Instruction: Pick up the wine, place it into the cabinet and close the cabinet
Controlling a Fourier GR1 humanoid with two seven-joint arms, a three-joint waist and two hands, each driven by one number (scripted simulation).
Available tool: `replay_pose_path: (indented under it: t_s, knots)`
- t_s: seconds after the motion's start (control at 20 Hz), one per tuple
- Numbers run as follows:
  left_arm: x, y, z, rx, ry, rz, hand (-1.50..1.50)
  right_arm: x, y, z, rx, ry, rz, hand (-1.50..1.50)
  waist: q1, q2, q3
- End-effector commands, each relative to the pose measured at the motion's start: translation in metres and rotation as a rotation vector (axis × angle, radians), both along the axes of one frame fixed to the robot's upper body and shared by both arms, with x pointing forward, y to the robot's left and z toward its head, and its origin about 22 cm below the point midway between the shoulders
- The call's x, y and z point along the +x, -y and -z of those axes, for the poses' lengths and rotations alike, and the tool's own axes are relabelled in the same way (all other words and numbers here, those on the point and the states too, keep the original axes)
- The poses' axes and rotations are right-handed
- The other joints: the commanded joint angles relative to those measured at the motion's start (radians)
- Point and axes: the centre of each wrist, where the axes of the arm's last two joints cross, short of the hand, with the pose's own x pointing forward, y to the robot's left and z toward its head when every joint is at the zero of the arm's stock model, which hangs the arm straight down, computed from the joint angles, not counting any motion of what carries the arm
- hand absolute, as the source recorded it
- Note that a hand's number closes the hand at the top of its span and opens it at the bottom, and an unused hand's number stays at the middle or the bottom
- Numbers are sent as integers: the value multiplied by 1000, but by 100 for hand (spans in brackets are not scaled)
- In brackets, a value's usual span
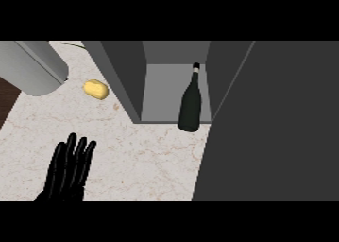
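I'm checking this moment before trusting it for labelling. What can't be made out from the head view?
- Right hand: in no part of the head view; the open cabinet door fills that side.
- Wine bottle: whether its base sits fully inside the cabinet or over the front edge cannot be told.
- Left hand: wrist cut off by the lower edge.
- Yellow object: too small to identify.
- Grey cylinder: cut off at upper left.

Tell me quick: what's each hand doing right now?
Left hand: open, fingers straight, resting over the counter, holding nothing.
Right hand: not in view.
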Motion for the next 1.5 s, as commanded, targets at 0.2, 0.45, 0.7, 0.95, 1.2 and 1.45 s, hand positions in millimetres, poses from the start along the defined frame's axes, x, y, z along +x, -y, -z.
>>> replay_pose_path:
  t_s: [0.2, 0.45, 0.7, 0.95, 1.2, 1.45]
  knots:
    - [-9, -44, -4, 2, 31, -43, -150, -36, -1, -13, 110, -111, -150, 150, 2, -1, 0]
    - [-4, -66, -25, -19, 31, -73, -150, -31, -36, -13, 9, -12, -308, 150, 8, -3, 0]
    - [7, -97, -25, -2, 30, -103, -150, -49, -50, -22, 21, -21, -380, 150, -1, -2, -1]
    - [-1, -116, -36, 8, 34, -105, -150, -65, -66, -21, 27, -37, -392, 150, -3, -6, -1]
    - [0, -141, -48, 34, 7, -76, -150, -57, -95, -9, 70, -48, -377, 150, 7, -11, -3]
    - [4, -150, -37, 16, 18, -78, -150, -52, -117, -6, 61, 0, -346, 150, 10, -7, -4]
